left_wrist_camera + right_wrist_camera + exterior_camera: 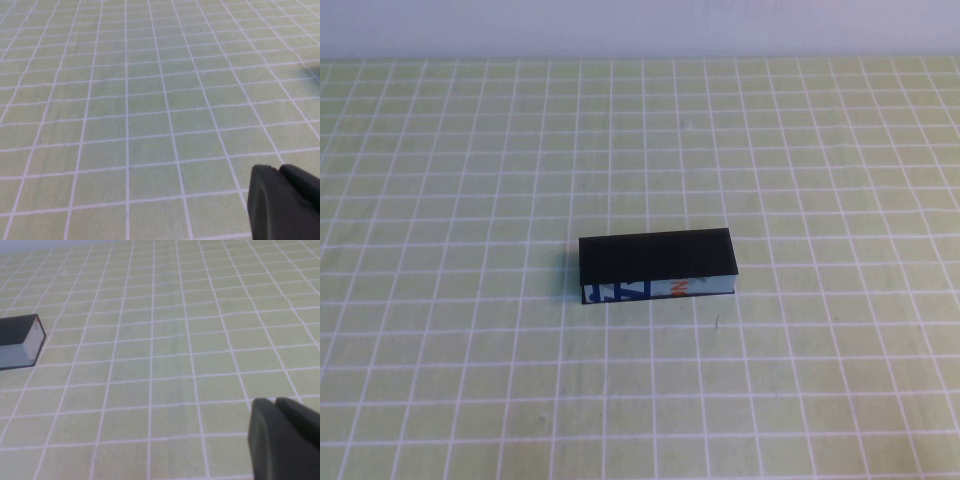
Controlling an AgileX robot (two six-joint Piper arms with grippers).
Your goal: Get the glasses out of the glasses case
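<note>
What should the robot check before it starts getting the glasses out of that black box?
1. Lid of the glasses case open: not ok, it lies flat and shut.
2. Glasses visible: cannot tell, nothing of them shows with the case closed.
3. Case within easy view: ok, it sits alone near the middle of the checked table, printed strip facing the robot.
4. Left end effector near the case: not ok, it is over bare table, and the case just shows at the right edge of its wrist view.
5. Right end effector near the case: not ok, the case is only at the edge of its wrist view, well away.
6. Anything held already: ok, neither end effector holds anything.
</note>
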